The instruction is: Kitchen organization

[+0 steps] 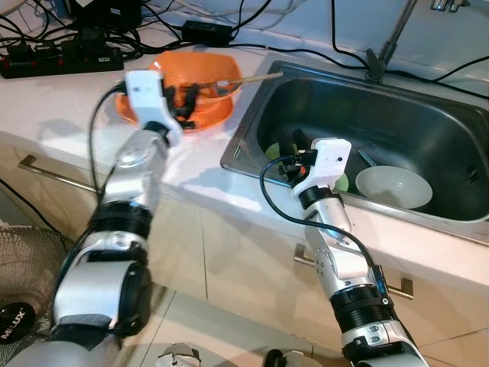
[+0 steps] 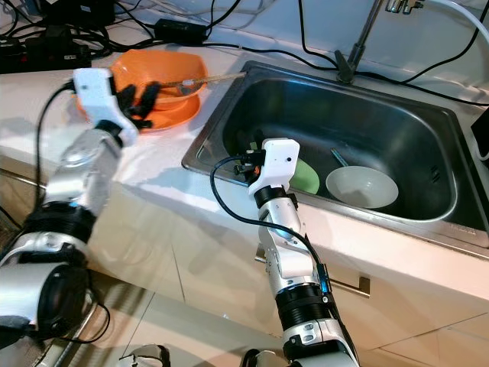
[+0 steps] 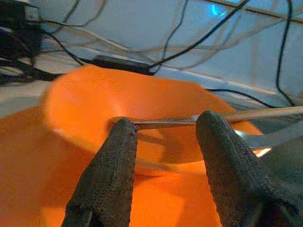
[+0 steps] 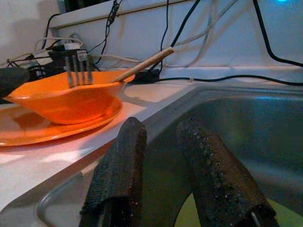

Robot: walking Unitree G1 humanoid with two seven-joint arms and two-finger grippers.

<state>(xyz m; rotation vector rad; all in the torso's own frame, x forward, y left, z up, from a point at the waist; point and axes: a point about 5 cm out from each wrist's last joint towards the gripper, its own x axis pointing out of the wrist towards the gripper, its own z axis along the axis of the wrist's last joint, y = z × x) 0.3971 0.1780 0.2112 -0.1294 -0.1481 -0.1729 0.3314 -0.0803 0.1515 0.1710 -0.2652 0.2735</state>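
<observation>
Right now the left gripper (image 1: 186,102) hovers open over the orange bowl (image 1: 200,76) near the counter's sink edge, empty; it should straddle the fork (image 4: 78,71) squarely. The right gripper (image 1: 284,164), slightly parted, idles inside the sink (image 1: 428,126).

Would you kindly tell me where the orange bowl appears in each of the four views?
Left eye view: orange bowl on the counter, upper centre-left, beside the sink.
Right eye view: upper left.
Left wrist view: large, behind the left hand.
Right wrist view: at the left, forks inside.
Shared landmark: the wooden-handled utensil resting in it.
</observation>
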